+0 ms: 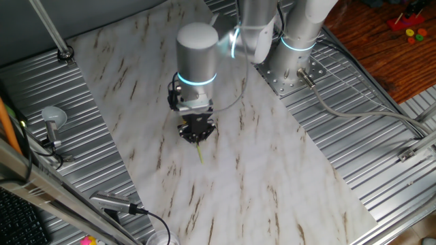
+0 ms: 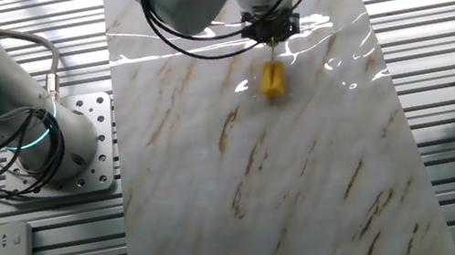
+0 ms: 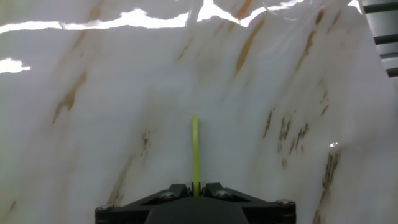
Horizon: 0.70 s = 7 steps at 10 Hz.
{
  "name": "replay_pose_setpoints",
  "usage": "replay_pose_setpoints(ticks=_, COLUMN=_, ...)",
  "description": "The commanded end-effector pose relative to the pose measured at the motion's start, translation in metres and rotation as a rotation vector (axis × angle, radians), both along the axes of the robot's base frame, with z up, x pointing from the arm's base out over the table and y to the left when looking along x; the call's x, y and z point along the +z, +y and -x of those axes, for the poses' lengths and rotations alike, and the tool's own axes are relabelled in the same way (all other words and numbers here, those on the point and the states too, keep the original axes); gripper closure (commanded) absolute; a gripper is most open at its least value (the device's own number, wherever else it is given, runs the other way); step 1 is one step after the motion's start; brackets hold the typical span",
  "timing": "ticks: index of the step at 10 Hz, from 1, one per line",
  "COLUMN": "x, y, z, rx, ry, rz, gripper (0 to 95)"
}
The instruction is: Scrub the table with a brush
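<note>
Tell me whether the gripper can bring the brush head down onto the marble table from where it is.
Probably yes. The gripper is shut on the brush by its thin handle, bristle head out to one side of it, and only bare table lies around it.

The brush, with a stubby yellow bristle head and a thin yellow-green stick handle, was held partway along the handle, its head pointed out sideways over the white, brown-streaked marble table

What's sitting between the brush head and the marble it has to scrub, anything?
Nothing visible. The gripper holds the brush by its thin handle, bristle head pointing out sideways over the table. The marble around and ahead of it looks bare; contact itself can't be confirmed.
</note>
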State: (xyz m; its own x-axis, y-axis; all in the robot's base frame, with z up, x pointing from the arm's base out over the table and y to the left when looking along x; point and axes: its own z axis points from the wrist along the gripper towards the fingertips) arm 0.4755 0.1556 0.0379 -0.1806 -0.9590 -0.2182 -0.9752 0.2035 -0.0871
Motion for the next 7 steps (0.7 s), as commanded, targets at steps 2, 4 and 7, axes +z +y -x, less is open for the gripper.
replay_pose_setpoints(ticks=2, x=-0.008, y=0.011, z=-0.004, rx=-0.025, ry=-0.002, rz=0.013, gripper=95.0)
replay_pose_setpoints(ticks=4, x=-0.009, y=0.016, z=-0.002, rx=-0.036, ry=0.0, rz=0.019, gripper=95.0)
replay_pose_setpoints(ticks=7, x=-0.01, y=0.018, z=-0.002, rx=-0.037, ry=-0.002, rz=0.022, gripper=95.0)
